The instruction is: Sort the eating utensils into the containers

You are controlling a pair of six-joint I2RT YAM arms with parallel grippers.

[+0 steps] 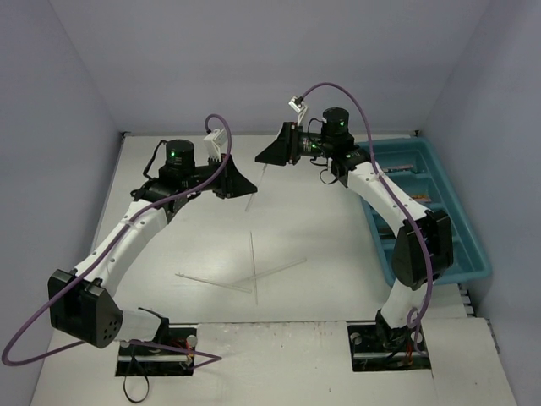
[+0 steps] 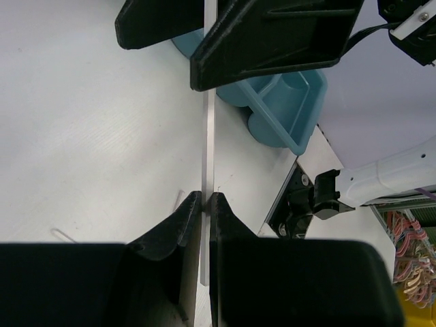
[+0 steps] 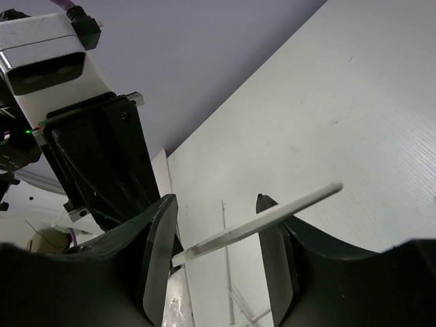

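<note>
Part of tray behind right arm; contents too small to identify. Stretch of stick behind right gripper finger.

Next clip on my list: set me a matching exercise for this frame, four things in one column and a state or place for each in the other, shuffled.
Column A
1. left claw
2. right claw
3. teal tray
4. loose sticks

Column B
a. lying flat on the table between the two arms
b. open, one finger on either side of the white stick
c. at the table's right side
d. shut on the white stick

Pairs: 1-d, 2-b, 3-c, 4-a
</note>
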